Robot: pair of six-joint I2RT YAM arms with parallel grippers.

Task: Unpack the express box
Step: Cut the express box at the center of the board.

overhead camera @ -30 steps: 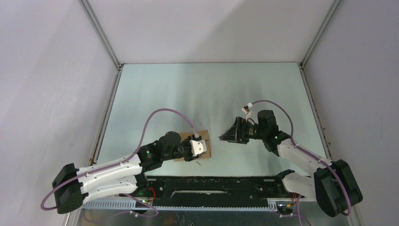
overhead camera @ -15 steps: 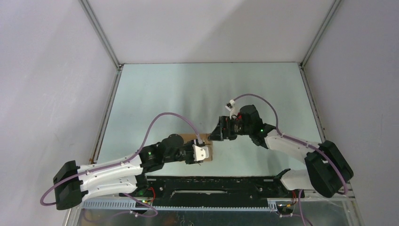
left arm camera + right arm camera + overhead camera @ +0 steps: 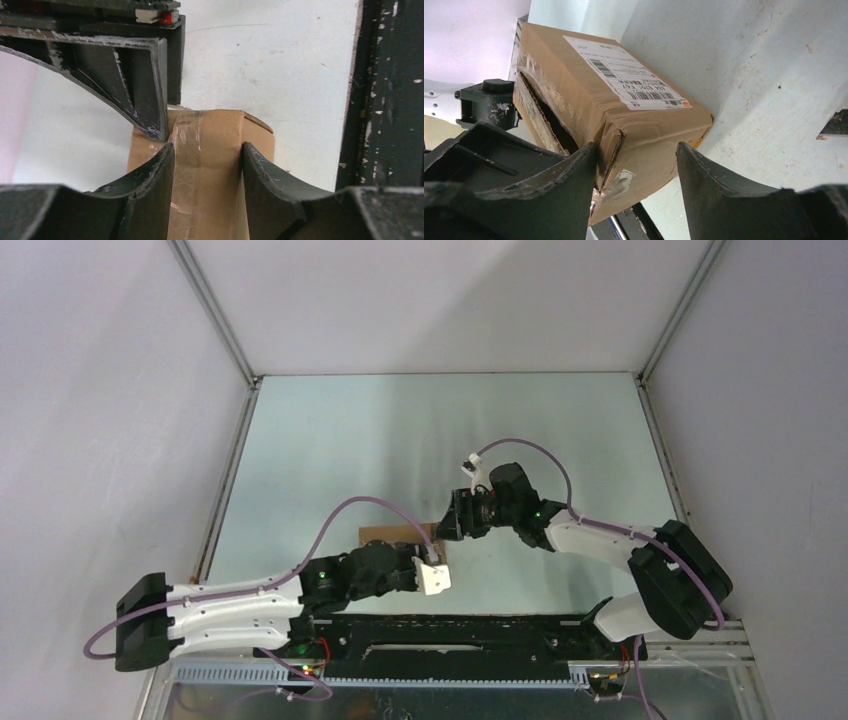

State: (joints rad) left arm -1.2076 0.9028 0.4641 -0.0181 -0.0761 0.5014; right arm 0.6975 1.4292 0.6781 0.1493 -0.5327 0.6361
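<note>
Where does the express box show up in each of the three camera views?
Top external: express box, a brown strip at centre, mostly covered by the left arm.
Left wrist: lower centre, taped face showing.
Right wrist: centre-left, label showing.
Shared landmark: right end effector, at the box's end in every view.

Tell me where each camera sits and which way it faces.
Top external: fixed overhead behind the robot, looking down on the table; left arm and right arm show.
Left wrist: looks past the left gripper at the taped express box.
Right wrist: looks past the right gripper at the box's label.
Both wrist views share the box.
</note>
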